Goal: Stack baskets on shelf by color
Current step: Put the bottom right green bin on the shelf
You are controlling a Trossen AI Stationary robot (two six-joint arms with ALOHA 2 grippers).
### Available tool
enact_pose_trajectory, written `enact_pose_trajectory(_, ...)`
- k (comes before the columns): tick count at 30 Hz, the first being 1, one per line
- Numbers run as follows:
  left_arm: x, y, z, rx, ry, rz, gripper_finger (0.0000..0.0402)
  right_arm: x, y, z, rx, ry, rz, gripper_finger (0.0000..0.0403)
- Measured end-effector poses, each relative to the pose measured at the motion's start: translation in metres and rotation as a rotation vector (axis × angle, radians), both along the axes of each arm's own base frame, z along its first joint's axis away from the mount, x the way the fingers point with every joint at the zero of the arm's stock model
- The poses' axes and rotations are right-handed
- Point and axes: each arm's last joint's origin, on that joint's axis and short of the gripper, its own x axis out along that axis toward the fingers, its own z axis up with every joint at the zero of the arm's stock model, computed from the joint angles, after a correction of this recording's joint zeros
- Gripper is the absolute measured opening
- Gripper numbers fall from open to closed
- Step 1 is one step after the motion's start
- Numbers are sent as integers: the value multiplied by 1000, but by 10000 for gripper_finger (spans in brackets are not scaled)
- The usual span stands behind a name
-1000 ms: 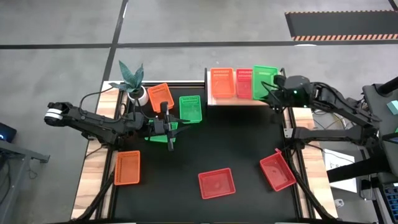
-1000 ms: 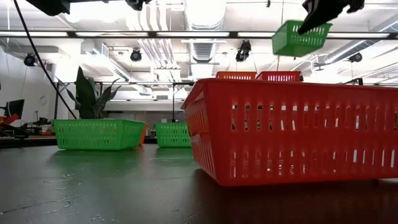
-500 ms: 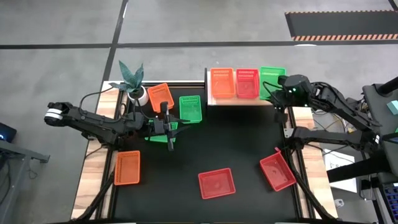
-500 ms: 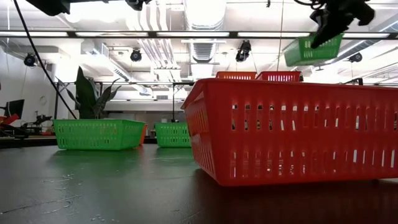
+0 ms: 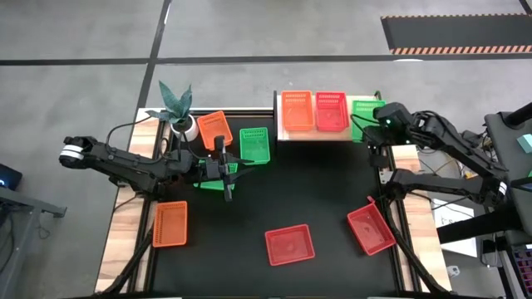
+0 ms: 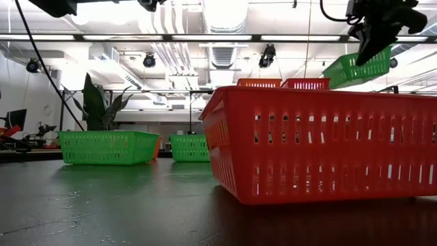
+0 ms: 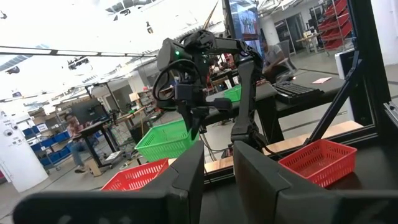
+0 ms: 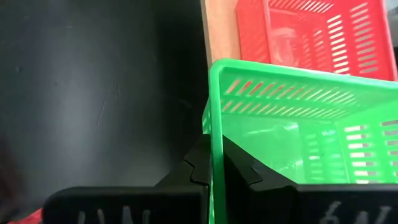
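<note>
Right wrist view: pincer [image 8: 214, 163] pinches slotted green plastic basket [image 8: 298, 118] rim

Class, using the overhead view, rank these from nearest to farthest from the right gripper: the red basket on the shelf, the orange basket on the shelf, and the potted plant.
1. Red basket on the shelf, just left of the right gripper.
2. Orange basket on the shelf, at the shelf's left end.
3. Potted plant, at the table's far left corner.

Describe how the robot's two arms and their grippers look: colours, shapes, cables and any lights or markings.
Both arms are dark, slender and jointed. The left arm has a white-tipped end at its base and a thin black cable looping above it. The right arm shows a small green light by its wrist and black cables along its links. The left gripper and right gripper have broad, flat black fingers; the right's inner edges are notched.
</note>
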Motion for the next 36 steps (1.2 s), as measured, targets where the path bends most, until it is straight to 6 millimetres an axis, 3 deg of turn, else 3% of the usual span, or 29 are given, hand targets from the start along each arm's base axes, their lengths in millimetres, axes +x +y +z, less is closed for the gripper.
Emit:
enact_pose_trajectory(14,0,0,0,0,0,0,70,3,-6,-26,-47,122,-47,9)
enact_pose_trajectory(29,0,0,0,0,1,0,70,6,-8,-25,-60,103,-58,10)
enact_pose_trajectory(36,0,0,0,0,1,0,70,6,-9,-25,-68,103,-63,48)
